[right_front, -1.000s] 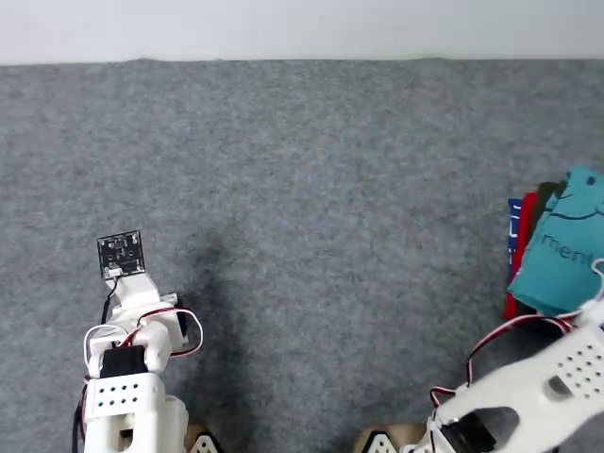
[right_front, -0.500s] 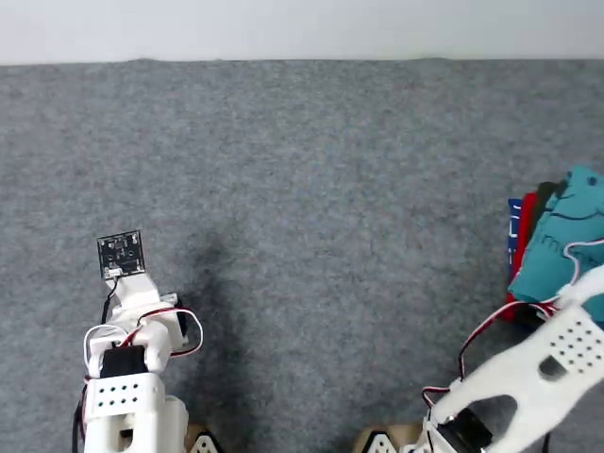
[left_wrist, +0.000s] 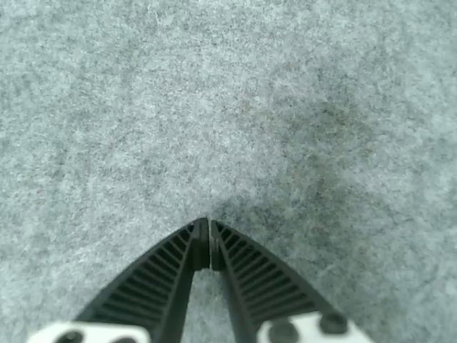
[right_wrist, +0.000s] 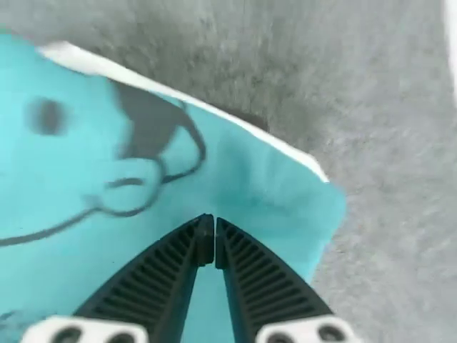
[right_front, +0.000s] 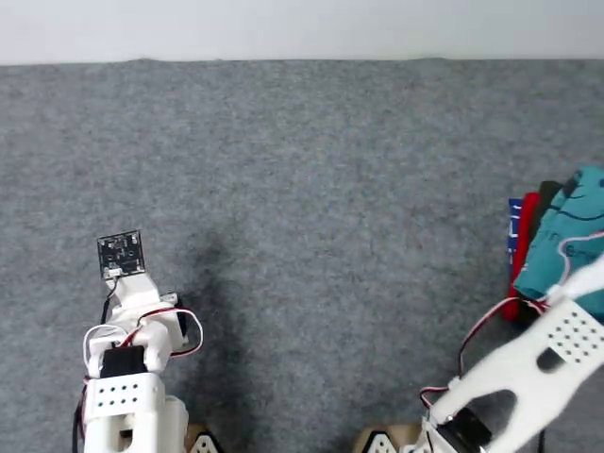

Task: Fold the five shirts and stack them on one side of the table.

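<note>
— Nearest first: where is the left arm point(right_front: 132, 349)?
— At the near left edge of the grey surface point(right_front: 311, 170). The left fingers point(left_wrist: 178, 275) are pressed together, tips meeting, with nothing between them and bare felt beneath.
— And the right arm point(right_front: 538, 368)?
— It rises from the near right corner and slants out toward the right edge. The right fingers point(right_wrist: 175, 268) are closed to a hairline and hold nothing. Their tips point down over the teal shirt point(right_wrist: 86, 164), just inside one of its corners. I cannot tell whether they touch the cloth.
— Where is the stack point(right_front: 543, 255)?
— At the right edge of the surface, about midway between near and far. Teal lies on top, with the edges of a red shirt point(right_front: 525, 236), a blue shirt point(right_front: 514, 222) and a dark shirt point(right_front: 547, 193) showing along its left side.
— What differs from a second ago?
— The right arm has swung farther over the stack and now covers more of the teal shirt, which looks more bunched. The left arm has not moved.
</note>
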Robot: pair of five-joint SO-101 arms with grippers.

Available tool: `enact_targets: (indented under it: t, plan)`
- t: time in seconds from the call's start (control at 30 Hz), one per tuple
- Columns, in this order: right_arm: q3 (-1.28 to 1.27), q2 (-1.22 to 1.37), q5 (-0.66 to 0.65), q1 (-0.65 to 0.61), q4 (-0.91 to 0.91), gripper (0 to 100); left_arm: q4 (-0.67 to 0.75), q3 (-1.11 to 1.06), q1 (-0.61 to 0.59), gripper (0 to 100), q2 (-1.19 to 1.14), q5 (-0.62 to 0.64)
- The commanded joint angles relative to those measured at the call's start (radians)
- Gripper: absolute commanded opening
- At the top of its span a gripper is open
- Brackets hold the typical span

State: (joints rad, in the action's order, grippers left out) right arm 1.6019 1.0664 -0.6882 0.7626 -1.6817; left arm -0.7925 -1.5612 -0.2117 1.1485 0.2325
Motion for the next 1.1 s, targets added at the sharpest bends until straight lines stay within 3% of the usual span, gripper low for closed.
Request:
enact_targets:
  t: [0.0, 0.23, 0.43, 0.53, 0.67, 1.07]
  plan:
    - [0.071, -0.051, -0.006, -0.061, -0.084, 0.9, 0.021, 0.005, 0.0, 2, 0.008, 0.006]
    - [0.0, 0.064, 0.009, -0.114, -0.082, 0.9, 0.021, 0.005, -0.002, 2, 0.008, 0.006]
    - [-0.002, 0.305, 0.072, -0.131, 0.03, 0.9, 0.021, 0.005, -0.002, 2, 0.008, 0.006]
    - [0.058, 0.34, 0.08, -0.131, -0.033, 0.9, 0.021, 0.005, -0.002, 2, 0.008, 0.006]
    - [0.075, 0.285, 0.127, -0.131, -0.11, 0.9, 0.021, 0.005, -0.002, 2, 0.008, 0.006]
    - [0.026, -0.035, 0.305, -0.114, -0.119, 0.9, 0.021, 0.005, -0.002, 2, 0.008, 0.006]
